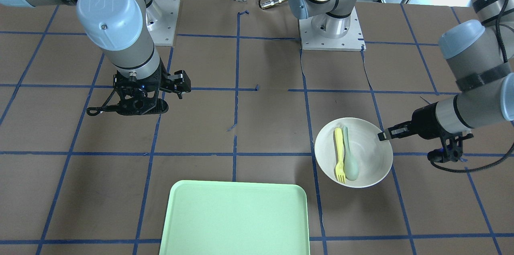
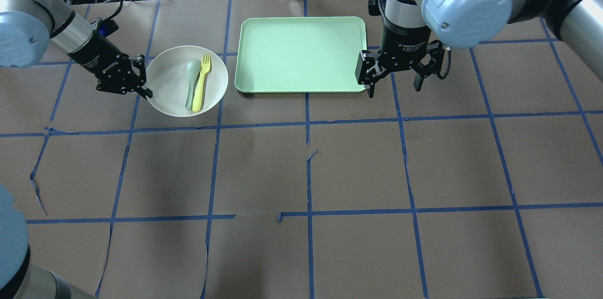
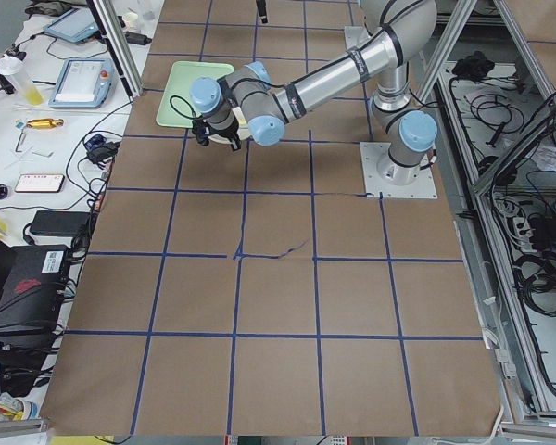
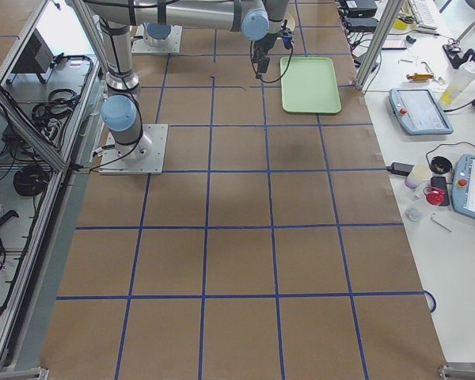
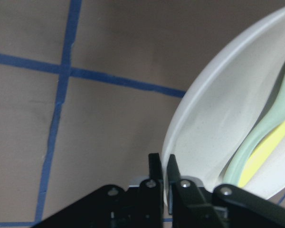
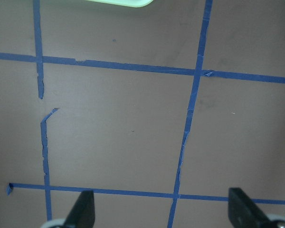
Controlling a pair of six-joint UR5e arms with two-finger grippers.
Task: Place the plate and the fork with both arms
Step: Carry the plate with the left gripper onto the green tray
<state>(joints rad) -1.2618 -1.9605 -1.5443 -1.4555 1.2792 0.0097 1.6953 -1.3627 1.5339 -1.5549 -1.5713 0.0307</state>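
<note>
plate (image 2: 165, 70) held above the table (image 2: 358, 172) just beside the tray (image 2: 301, 54), fork (image 2: 201, 83) and spoon (image 2: 191, 77) loose inside | left pincer (image 2: 146, 93) pinches its outer rim; right pincer (image 2: 394, 87) spread, empty | you're likely holding something stiff, light, slick — keep it level or the fork slides

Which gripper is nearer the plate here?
Left. The left gripper grips the rim of the plate; the right gripper hangs open beyond the tray, on the side away from the plate.
</note>
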